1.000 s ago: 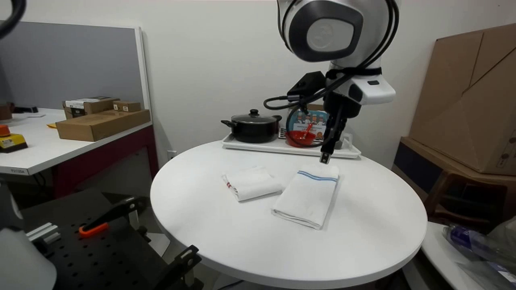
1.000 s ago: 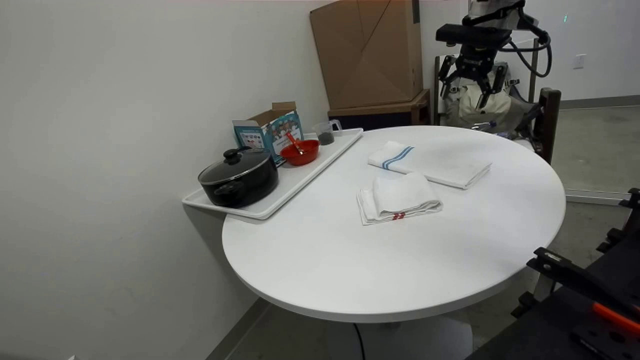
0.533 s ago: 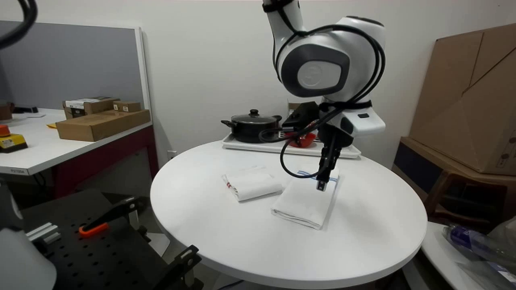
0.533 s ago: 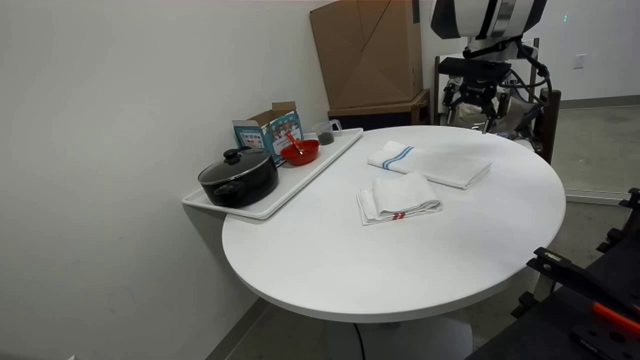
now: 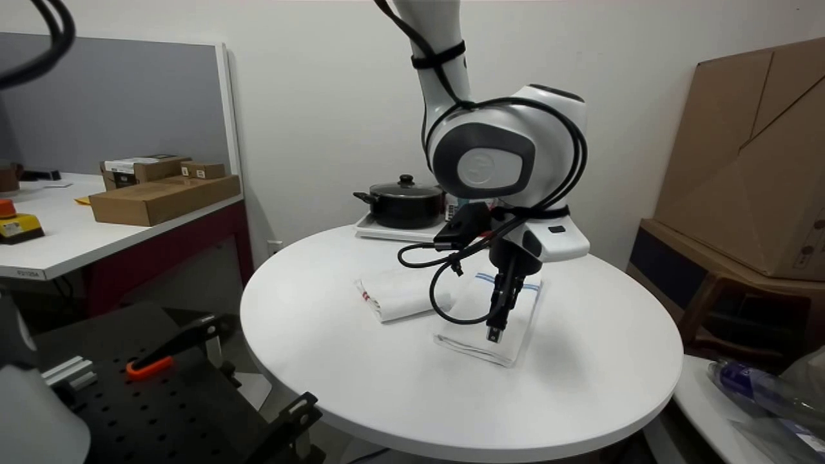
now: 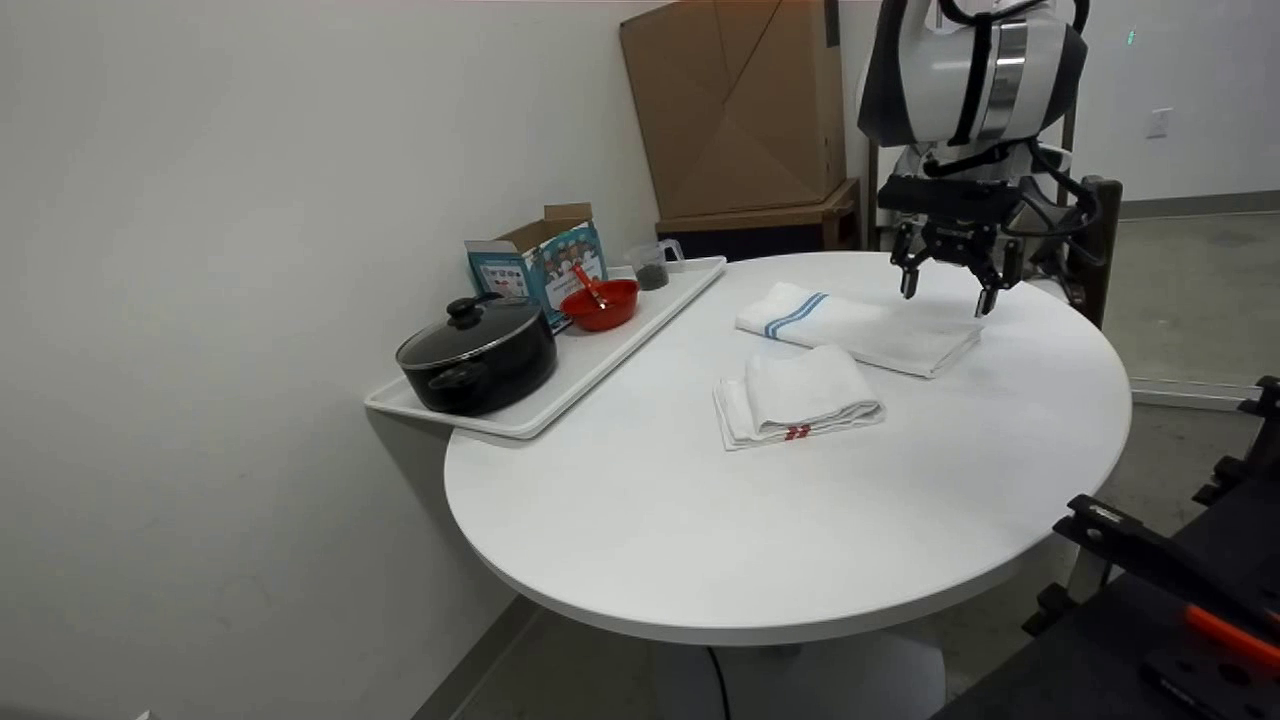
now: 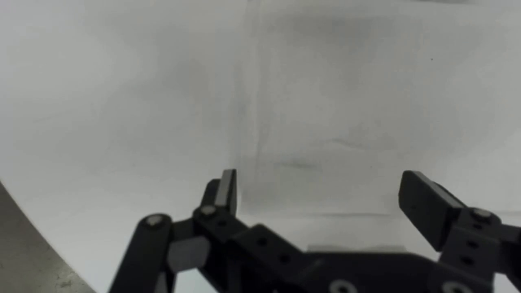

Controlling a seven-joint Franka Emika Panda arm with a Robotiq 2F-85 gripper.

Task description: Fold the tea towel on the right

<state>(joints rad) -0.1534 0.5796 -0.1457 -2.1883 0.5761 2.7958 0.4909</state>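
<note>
Claw [image 6: 947, 298] spread wide, I hang over the plain end of the white tea towel [image 6: 870, 332], and my fingertips [image 7: 228, 189] do not touch its fabric. It lies on the smooth, round worktop [image 6: 700, 540], folded into a long flat rectangle, with blue stripes across one end, stacked layers at the other and a few faint creases on its matte surface. Just beside it sits a squarer towel [image 6: 810, 395] with red marks, while a white tray [image 6: 600, 365] at the worktop's edge carries a red bowl [image 6: 600, 308] and a black pot [image 6: 480, 378] with a see-through lid [image 6: 500, 330].
</note>
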